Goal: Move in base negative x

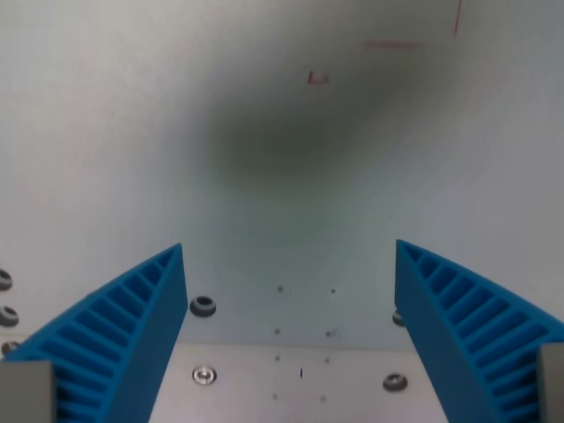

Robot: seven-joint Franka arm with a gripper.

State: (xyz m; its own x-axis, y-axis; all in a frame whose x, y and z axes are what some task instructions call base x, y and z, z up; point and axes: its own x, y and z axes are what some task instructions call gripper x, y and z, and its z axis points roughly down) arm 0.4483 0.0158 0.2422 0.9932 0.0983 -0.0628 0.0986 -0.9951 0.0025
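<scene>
Blue ribbed-finger gripper (289, 256) spread wide, nothing between the fingers (123, 326). Pale grey tabletop (132, 132) below, dark blurred shadow (282, 145) ahead; faint red marks (388, 44) toward upper right. Metal base plate (291, 383) with bolts under the gap.

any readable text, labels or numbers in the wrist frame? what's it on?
No text can be read for certain.
Small red mark on the pale surface: letter-like, too blurred to read.
Red lines near the top of the wrist view's right: plain strokes, not text.
The blue fingers carry only ribs, no label.
</scene>
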